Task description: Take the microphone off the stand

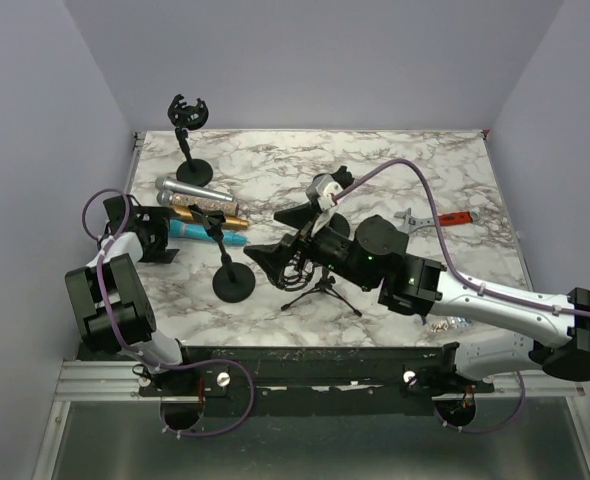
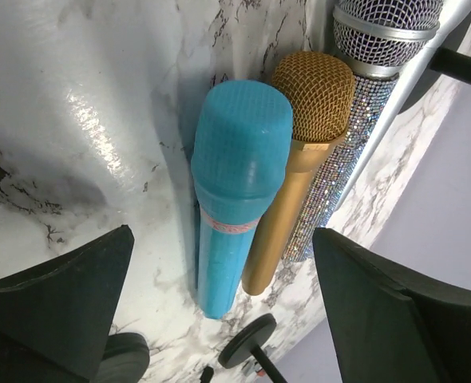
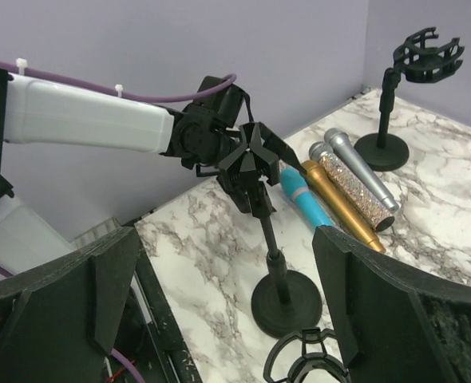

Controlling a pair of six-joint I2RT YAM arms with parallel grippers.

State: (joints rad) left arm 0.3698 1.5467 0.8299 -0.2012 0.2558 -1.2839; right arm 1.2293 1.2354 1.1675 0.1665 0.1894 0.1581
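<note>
Several microphones lie side by side on the marble table: blue (image 2: 239,183), gold (image 2: 299,152), glittery (image 2: 355,144) and silver (image 2: 387,32). They also show in the top view, blue (image 1: 203,231) nearest the left arm. The round-base stand (image 1: 235,283) stands just right of them; its clip (image 3: 247,159) is empty. My left gripper (image 1: 168,240) is open, its jaws on either side of the blue microphone's head (image 2: 223,231) without touching it. My right gripper (image 1: 265,235) is open and empty, facing the stand (image 3: 223,235).
A second round-base stand (image 1: 187,115) with an empty clip stands at the back left. A tripod stand (image 1: 323,290) sits under my right wrist. A red-handled wrench (image 1: 440,218) lies at the right.
</note>
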